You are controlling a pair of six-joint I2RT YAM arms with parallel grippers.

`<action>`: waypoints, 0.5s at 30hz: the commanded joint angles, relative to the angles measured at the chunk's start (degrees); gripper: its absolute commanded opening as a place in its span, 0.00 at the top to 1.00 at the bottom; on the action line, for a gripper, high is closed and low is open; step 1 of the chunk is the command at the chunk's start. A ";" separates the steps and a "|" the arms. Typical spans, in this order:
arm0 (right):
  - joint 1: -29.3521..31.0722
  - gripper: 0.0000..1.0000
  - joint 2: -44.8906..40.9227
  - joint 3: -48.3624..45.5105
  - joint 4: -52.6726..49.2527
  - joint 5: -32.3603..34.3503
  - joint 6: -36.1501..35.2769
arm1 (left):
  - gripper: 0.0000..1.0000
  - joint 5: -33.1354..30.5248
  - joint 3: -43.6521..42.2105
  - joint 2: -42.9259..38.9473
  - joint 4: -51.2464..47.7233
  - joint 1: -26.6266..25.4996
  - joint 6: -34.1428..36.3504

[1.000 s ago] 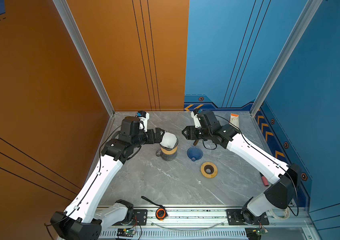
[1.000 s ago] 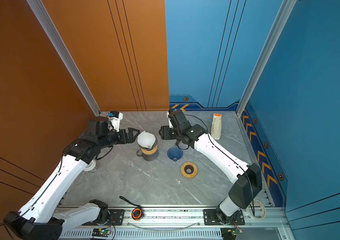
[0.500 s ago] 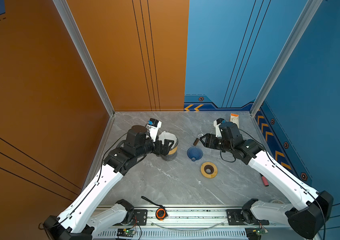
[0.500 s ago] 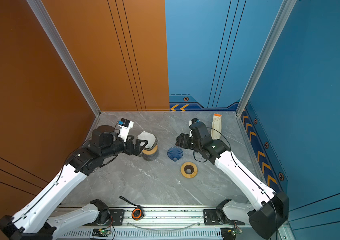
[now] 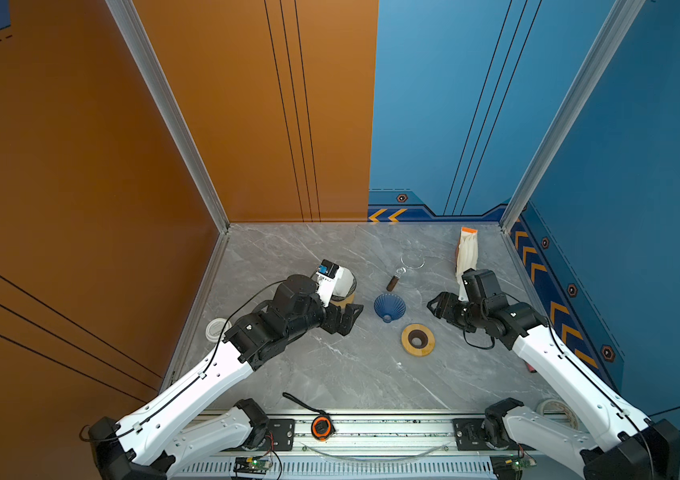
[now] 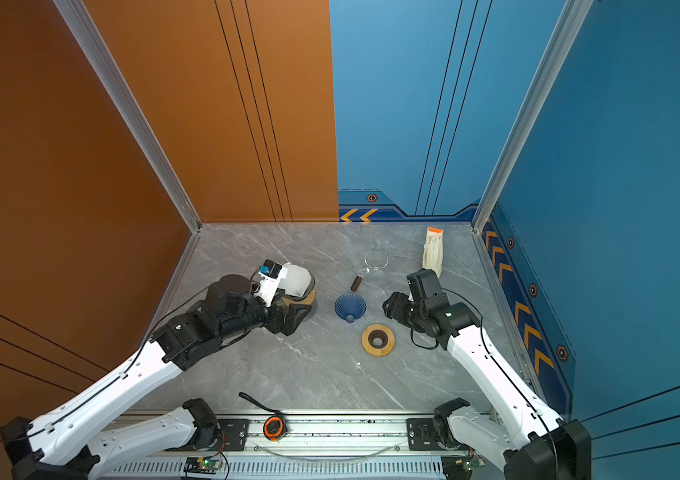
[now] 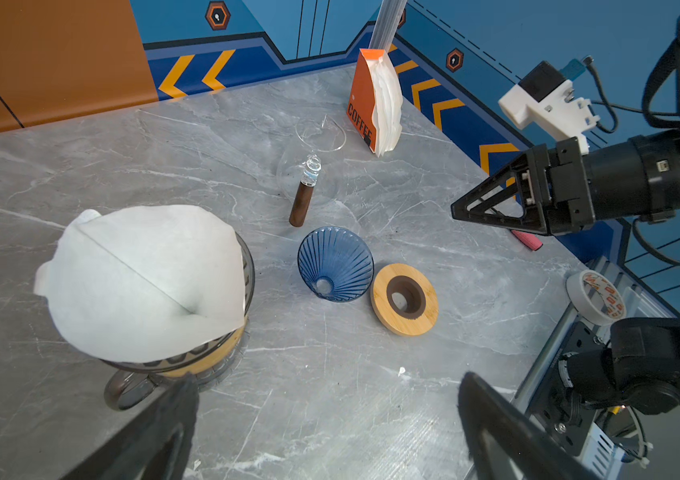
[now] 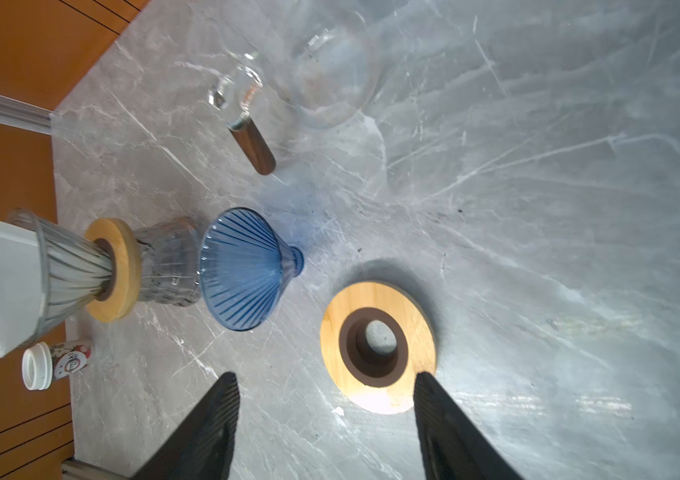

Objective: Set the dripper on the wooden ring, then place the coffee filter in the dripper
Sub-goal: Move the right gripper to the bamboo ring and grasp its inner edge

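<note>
White paper is showing above the rim of the grey glass dripper (image 7: 248,266). The coffee filter (image 7: 142,278) is sitting point-down inside it, standing proud of the rim and looking only half opened. I am judging the placing as done, bar perhaps a press to seat it.

The left gripper (image 5: 352,319) is hovering just beside the dripper, jaws spread wide and carrying nothing. The right gripper (image 5: 434,306) is hanging near the bamboo ring (image 5: 417,340), jaws parted and empty too. The blue dripper (image 5: 389,307) is lying unused between them.

Compared with a second ago, both arms are pulling back toward their bases. The left jaws were close against the filter then, and the filter is staying put.
</note>
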 commanded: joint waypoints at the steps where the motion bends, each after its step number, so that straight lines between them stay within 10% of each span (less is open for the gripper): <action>1: -2.04 0.35 -1.28 -4.17 -1.63 -4.03 2.40 | 0.02 -4.28 -0.88 -0.31 1.56 -1.82 0.05; 15: -5.34 0.38 1.86 -18.31 12.44 -14.80 9.08 | 0.02 -5.96 -4.15 0.04 1.44 -4.21 -0.77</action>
